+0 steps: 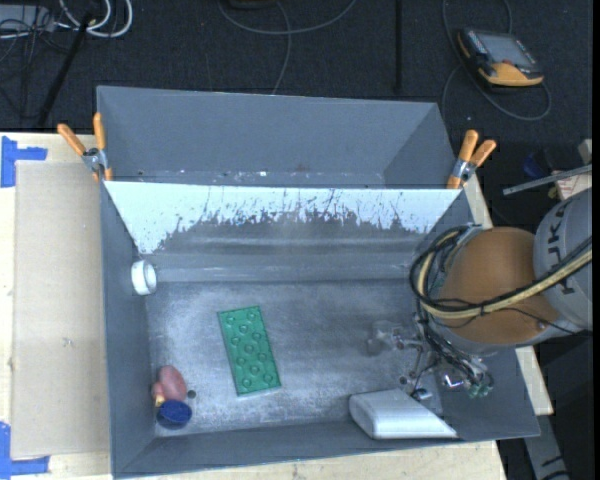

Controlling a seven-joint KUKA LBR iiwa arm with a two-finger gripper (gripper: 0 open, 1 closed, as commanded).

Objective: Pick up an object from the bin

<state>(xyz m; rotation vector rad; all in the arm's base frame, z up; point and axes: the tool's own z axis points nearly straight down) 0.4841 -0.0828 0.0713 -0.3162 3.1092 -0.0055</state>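
Nearest the gripper you have a white flat block (400, 416), lying on the floor of the bin (280, 148) in the near right corner, its long side running along the near wall. The gripper (432, 370) stands just beyond the right half of that block, low over the floor at the right end of the bin; contact between the two cannot be made out. You cannot tell whether the gripper is open or closed, since its lower part reads as a tangle of dark metal and wires. Directly above it sits the arm's orange cover (495, 280), ringed by black and yellow cables (432, 273). Moving left, you will find a green studded plate (248, 350) lying flat on the floor left of the middle, its long axis running from far to near and slightly slanted, well apart from the gripper. In the near left corner a pink lump (170, 380) lies just beside a blue cap (174, 414). A small white roll (143, 277) rests against the left wall, further back.
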